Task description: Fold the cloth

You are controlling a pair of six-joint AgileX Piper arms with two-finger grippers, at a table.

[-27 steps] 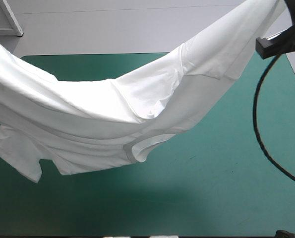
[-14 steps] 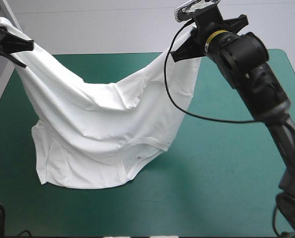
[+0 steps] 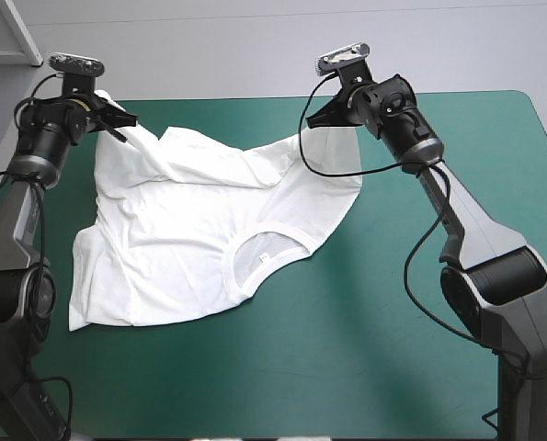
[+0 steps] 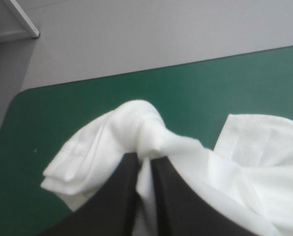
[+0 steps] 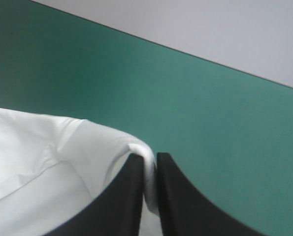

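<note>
Your left pincer [image 4: 145,158] and right pincer [image 5: 149,157] each clamp a far corner of the T-shirt [image 3: 199,248], fingers all but closed. That edge is raised and the rest lies spread across the table [image 3: 393,367], probably to flatten it for folding.

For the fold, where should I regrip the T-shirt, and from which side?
Probably the T-shirt's near-left corner: it lies flat with free edges over bare teal-green cover, so the left pincer, now shut on a far corner, could come in low from the table's left edge.
</note>
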